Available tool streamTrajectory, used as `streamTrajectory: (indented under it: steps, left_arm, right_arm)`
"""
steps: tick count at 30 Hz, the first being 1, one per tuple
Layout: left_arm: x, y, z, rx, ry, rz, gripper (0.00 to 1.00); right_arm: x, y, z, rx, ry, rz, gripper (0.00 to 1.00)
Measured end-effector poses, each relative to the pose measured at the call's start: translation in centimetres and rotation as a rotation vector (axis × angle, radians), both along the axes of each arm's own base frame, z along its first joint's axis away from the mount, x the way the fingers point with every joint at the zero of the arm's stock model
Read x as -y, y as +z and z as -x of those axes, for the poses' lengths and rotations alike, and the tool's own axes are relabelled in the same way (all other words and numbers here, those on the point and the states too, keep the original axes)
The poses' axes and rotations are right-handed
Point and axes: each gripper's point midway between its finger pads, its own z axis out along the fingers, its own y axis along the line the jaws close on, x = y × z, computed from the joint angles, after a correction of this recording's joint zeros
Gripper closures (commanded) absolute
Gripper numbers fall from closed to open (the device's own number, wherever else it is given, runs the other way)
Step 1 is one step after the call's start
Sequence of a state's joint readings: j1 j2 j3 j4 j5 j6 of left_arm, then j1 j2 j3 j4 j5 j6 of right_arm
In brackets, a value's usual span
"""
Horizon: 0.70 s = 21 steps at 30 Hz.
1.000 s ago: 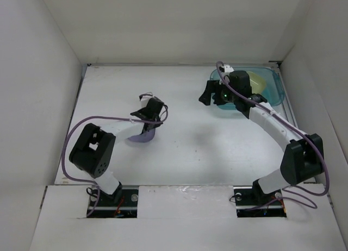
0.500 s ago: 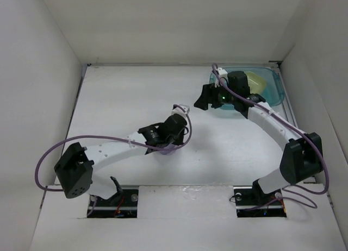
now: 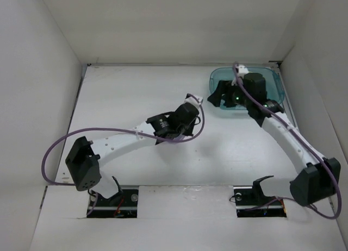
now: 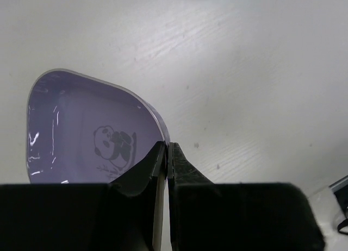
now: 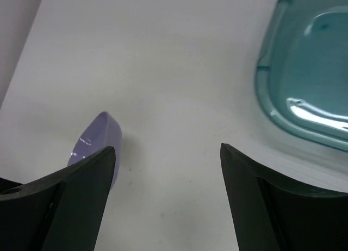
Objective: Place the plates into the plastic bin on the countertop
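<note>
One purple plate in left gripper

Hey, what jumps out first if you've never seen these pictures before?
The purple plate with a panda print stands out first, pinched by its rim in the left gripper over the middle of the white countertop. Next comes the translucent teal bin in the far right corner, with the right gripper open at its left edge.
</note>
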<state>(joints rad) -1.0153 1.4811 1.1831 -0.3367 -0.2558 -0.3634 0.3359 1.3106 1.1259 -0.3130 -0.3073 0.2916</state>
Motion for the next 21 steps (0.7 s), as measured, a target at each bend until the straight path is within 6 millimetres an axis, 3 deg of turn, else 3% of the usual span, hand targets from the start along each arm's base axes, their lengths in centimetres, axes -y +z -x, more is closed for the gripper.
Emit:
streamTrajectory:
  steps: [4, 6, 12, 15, 21]
  left_arm:
    - [3.0, 4.5, -2.7, 0.083, 0.006, 0.055, 1.0]
    - [4.2, 6.1, -3.8, 0.117, 0.01, 0.071, 1.0]
    - [6.0, 9.7, -7.2, 0.183, 0.14, 0.089, 1.0]
    - [5.9, 11.3, -8.6, 0.193, 0.26, 0.116, 1.0]
    - [4.4, 15.7, -10.6, 0.159, 0.491, 0.318, 1.0]
  right_arm:
    - [4.3, 4.9, -0.3, 0.115, -0.176, -0.013, 0.16]
    - [5.9, 6.6, -0.1, 0.153, -0.251, -0.017, 0.11]
    - [9.7, 8.4, 2.2, 0.212, -0.375, -0.035, 0.11]
    - [8.6, 7.5, 3.6, 0.241, -0.318, -0.066, 0.11]
    - [3.8, 0.9, 8.0, 0.207, -0.139, -0.122, 0.11]
